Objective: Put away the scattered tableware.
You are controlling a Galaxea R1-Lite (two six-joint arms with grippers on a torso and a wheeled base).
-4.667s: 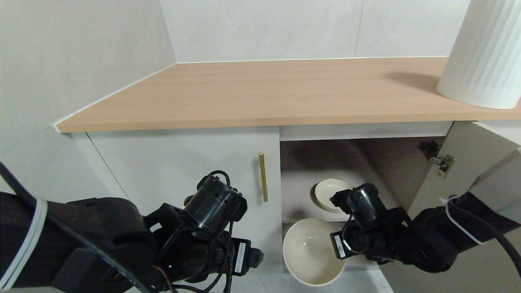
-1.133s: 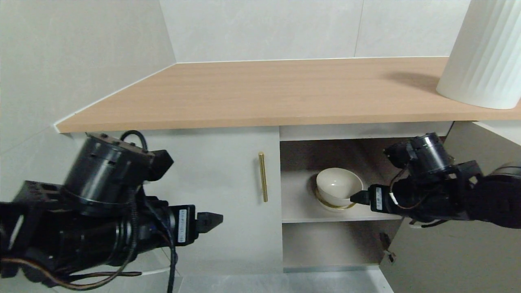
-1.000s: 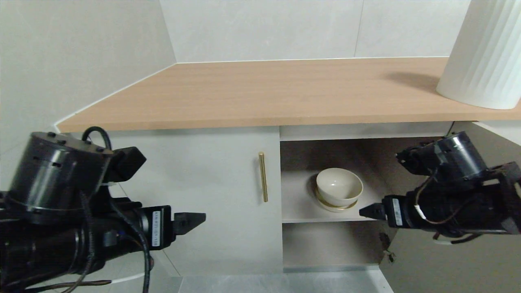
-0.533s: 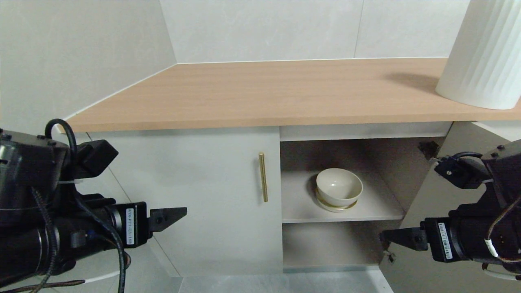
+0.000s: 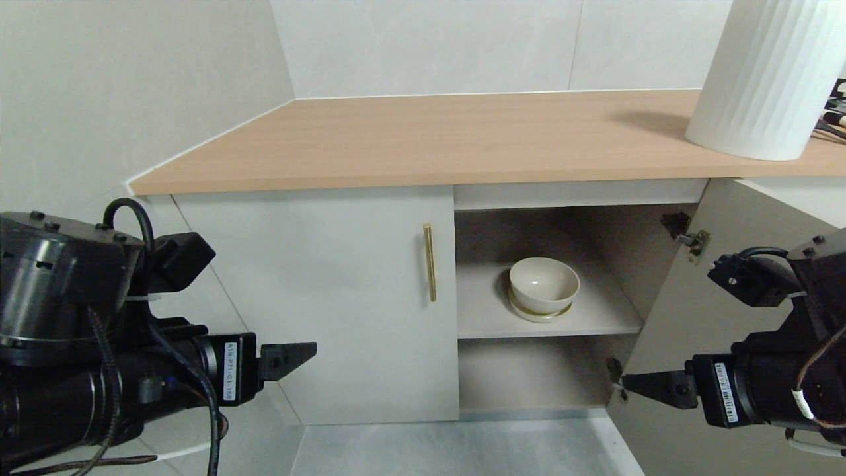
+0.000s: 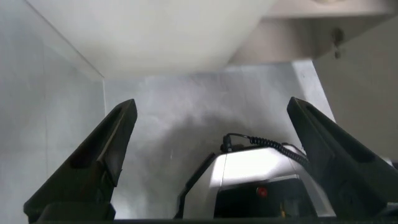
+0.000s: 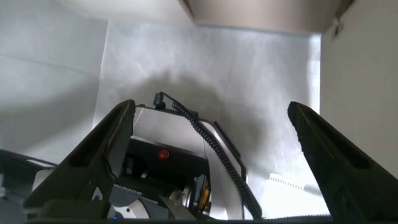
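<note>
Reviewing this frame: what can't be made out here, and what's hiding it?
Plate under the bowl: head view, the bowl covers all but its rim.
White ribbed container: head view, top cut off by the upper edge.
Dark items at the right end of the counter: head view, cut by the right edge, unidentifiable.
Space behind the closed left door: head view, the door hides it.

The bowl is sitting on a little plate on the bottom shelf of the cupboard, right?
Not quite. The bowl does sit on a little plate, but they are on the upper shelf of the cupboard, not the bottom one. The head view shows it.
</note>
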